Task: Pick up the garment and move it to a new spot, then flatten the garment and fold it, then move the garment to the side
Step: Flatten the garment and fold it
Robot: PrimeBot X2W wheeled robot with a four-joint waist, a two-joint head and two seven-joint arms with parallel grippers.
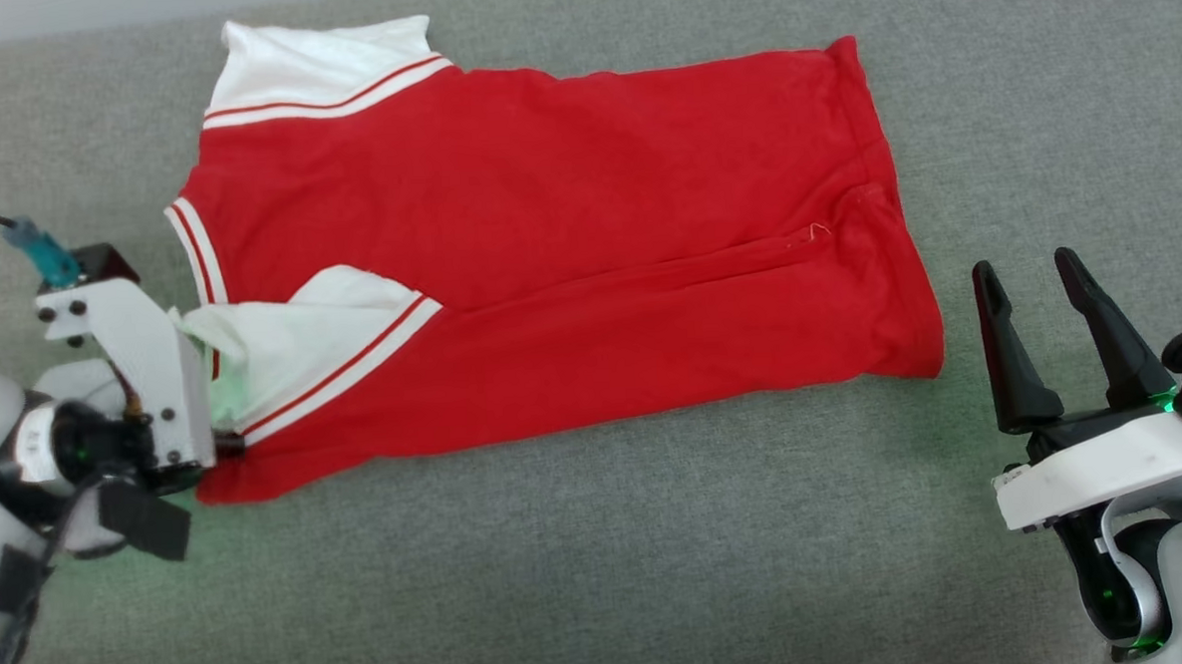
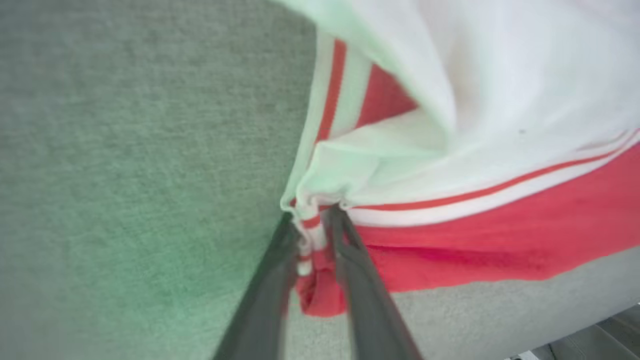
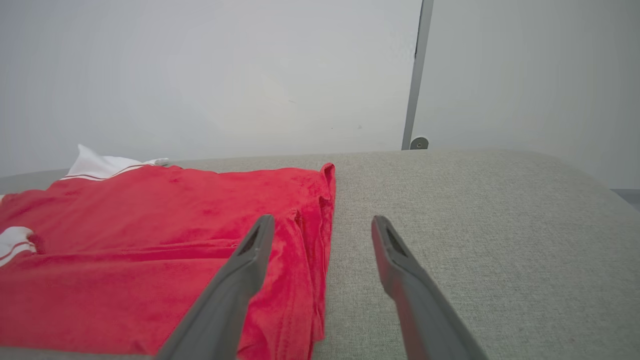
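Grey surface [image 1: 601, 571], left end effector [image 2: 310, 216] pinching garment [image 1: 549, 274]

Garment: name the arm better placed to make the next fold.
Left. The left pincer has the near sleeve corner of the garment pinched between its fingers, so it could likely carry that over. The right pincer stands open beside the hem, holding nothing.

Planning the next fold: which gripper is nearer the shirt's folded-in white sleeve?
Left. The left gripper pinches the shirt right beside that sleeve. The right gripper stands open past the shirt's other end, not touching the cloth.
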